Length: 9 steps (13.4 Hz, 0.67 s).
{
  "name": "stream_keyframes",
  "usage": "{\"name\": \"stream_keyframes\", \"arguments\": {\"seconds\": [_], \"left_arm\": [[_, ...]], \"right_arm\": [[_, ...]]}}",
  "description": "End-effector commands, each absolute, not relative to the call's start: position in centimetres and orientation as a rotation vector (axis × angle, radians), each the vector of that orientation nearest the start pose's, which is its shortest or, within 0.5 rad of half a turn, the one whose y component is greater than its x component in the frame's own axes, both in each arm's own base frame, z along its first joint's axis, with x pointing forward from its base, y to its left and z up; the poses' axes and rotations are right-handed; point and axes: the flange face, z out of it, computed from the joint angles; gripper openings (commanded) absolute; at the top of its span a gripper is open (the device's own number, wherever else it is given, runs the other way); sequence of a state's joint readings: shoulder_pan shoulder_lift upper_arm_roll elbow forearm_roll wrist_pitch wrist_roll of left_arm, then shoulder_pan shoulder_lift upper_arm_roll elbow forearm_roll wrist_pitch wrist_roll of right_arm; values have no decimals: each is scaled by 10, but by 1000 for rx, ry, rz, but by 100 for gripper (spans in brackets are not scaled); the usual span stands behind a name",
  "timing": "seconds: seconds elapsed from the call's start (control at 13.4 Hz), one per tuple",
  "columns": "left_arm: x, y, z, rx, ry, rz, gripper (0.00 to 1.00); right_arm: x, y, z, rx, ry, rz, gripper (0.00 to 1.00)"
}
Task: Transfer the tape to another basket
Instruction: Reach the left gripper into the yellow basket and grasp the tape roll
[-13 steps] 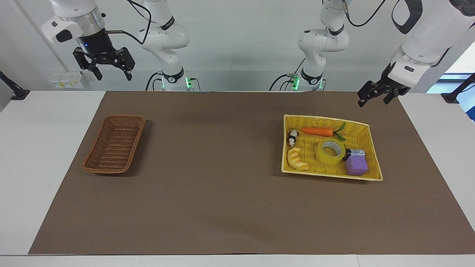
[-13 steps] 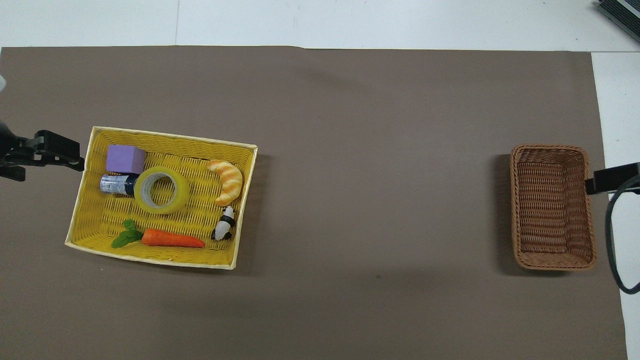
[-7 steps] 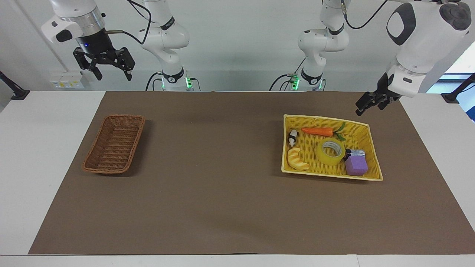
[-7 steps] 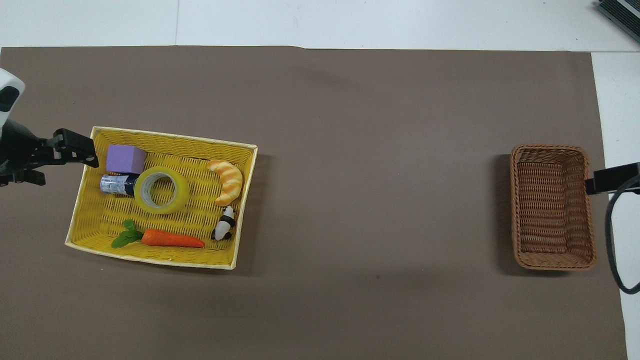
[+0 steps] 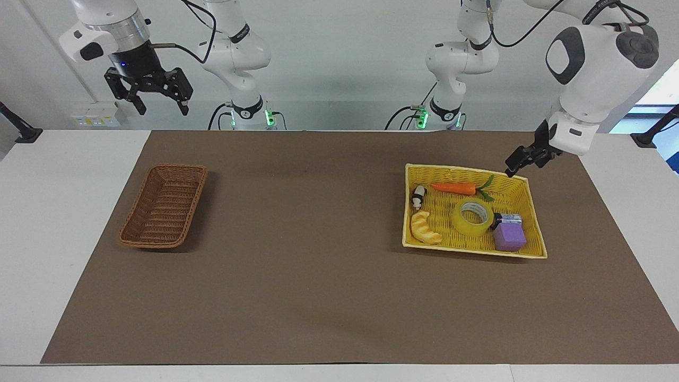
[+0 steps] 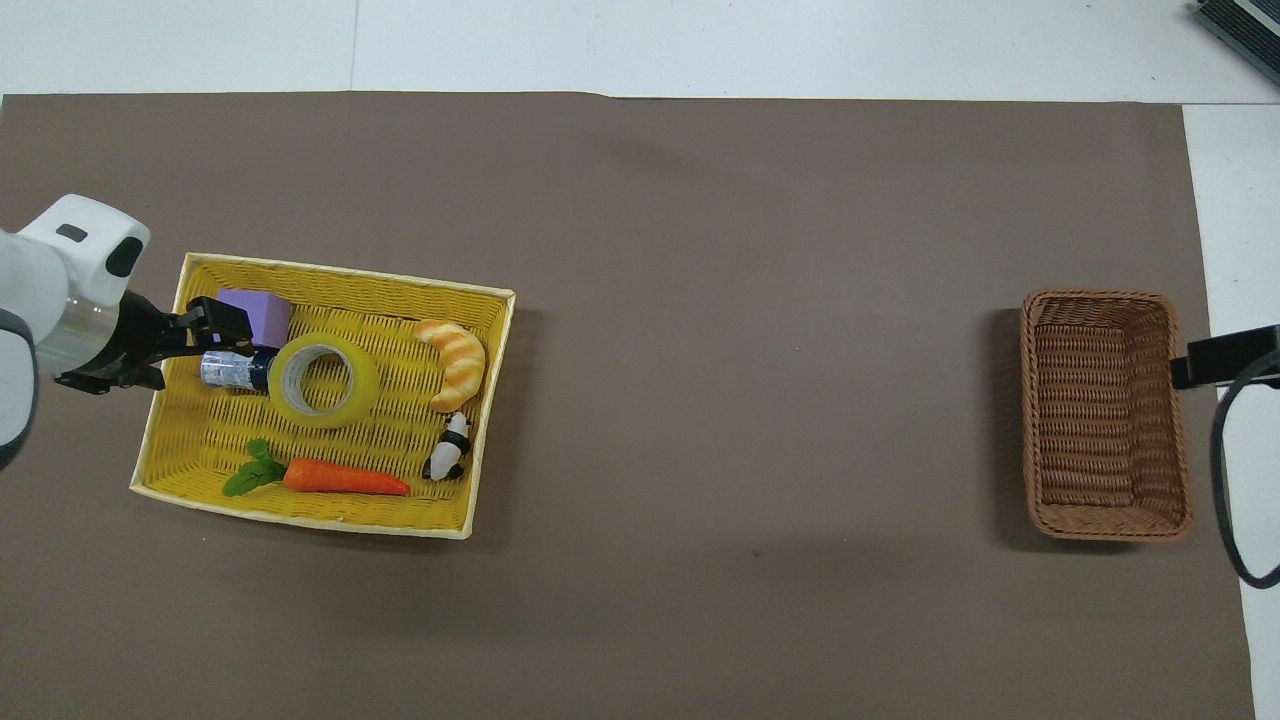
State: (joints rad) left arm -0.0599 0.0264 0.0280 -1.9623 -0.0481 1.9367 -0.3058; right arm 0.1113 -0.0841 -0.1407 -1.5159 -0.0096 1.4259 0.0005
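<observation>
Now I am hovering my left gripper, fingers too edge-on to judge, over the yellow basket's robot-side rim at the left arm's end, the tape lying flat inside it, core upward, while my right gripper, fingers spread, is waiting.

White room, white surface under a brown mat

A large matte brown rectangular mat covers most of the white surface, leaving bare white strips at both ends and along the edges. A plain pale grey-white wall rises at the robots' end, lit evenly. A small white wall socket panel sits low on it, and bright daylight shows at a window by one corner.
</observation>
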Motion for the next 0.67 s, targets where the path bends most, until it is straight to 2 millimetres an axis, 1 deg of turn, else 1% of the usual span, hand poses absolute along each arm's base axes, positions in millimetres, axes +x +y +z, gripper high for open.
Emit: {"name": "stream_keyframes", "arguments": {"seconds": [0.0,0.07,0.15,0.3,0.45,0.52,0.6], "left_arm": [[550,-29,411,-3149,-476,75,100],[550,-29,397,-3149,-477,70,99],[549,-35,382,-3149,-463,70,91],[550,-39,358,-3147,-455,66,75],[551,-42,343,-3146,-447,66,59],[550,-42,340,-3147,-441,63,54],[550,-42,338,-3149,-434,56,52]], "right_arm": [[506,-20,683,-3113,72,-4,100],[506,-20,683,-3113,72,-4,100],[506,-20,683,-3113,72,-4,100],[506,-20,683,-3113,72,-4,100],[506,-21,683,-3113,75,-4,100],[506,-21,683,-3113,75,-4,100],[506,-20,683,-3113,72,-4,100]]}}
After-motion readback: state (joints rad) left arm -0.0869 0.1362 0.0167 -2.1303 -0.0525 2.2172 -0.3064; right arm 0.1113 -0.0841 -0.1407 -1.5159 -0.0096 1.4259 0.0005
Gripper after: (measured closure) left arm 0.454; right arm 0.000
